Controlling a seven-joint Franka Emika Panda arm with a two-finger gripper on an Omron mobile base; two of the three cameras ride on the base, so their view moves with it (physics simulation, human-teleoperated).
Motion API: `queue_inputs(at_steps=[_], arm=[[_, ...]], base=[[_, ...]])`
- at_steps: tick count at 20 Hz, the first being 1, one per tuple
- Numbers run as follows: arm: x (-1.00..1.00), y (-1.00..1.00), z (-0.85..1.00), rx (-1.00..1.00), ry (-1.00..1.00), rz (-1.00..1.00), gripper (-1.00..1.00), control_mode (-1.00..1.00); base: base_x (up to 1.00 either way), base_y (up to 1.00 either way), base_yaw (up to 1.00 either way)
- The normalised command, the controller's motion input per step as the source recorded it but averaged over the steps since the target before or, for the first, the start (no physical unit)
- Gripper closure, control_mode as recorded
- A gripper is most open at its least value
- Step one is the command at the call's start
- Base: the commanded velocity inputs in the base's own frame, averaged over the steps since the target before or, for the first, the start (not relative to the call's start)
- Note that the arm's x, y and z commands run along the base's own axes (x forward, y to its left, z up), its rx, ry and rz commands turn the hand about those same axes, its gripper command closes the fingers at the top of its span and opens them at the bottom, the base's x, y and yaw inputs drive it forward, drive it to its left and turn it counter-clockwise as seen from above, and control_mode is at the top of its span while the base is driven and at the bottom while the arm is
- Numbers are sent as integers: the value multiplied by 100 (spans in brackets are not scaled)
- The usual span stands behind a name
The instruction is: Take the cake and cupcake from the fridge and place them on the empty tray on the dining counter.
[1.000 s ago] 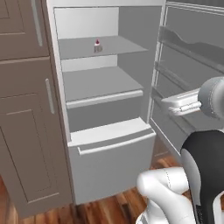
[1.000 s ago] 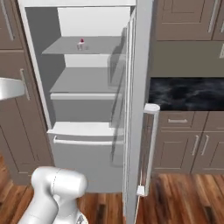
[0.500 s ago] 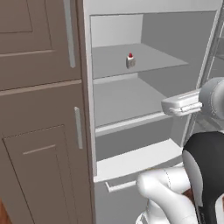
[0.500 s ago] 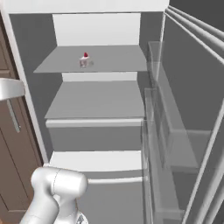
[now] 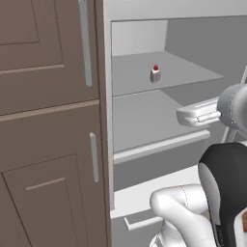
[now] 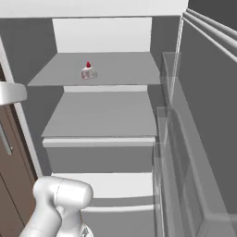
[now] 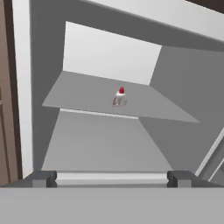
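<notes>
This is a kitchen in a home. A big fridge [image 6: 106, 115] stands open, with pale grey shelves inside, one above the other. On the far upper shelf sits a tiny slice of cake [image 5: 155, 74] with a red cherry on top. To the left of the fridge are tall brown wood cabinets [image 5: 48, 120] with long silver handles. The open fridge door [image 6: 203, 115] on the right has clear bins for food.

White arm raised, gripper [image 7: 112, 178] level and forward (fingers [image 7: 41, 178] spread wide, nothing between them)
</notes>
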Motion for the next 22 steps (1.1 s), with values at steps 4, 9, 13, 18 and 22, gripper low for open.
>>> queue_inputs(at_steps=[4,9,13,18,22], arm=[[0,0,0,0,0,0,-100,100],[0,0,0,0,0,0,-100,100],[0,0,0,0,0,0,-100,100],[0,0,0,0,0,0,-100,100],[0,0,0,0,0,0,-100,100]], base=[[100,-4,9],[83,-25,34],[78,-15,29],[71,-2,24],[60,0,20]])
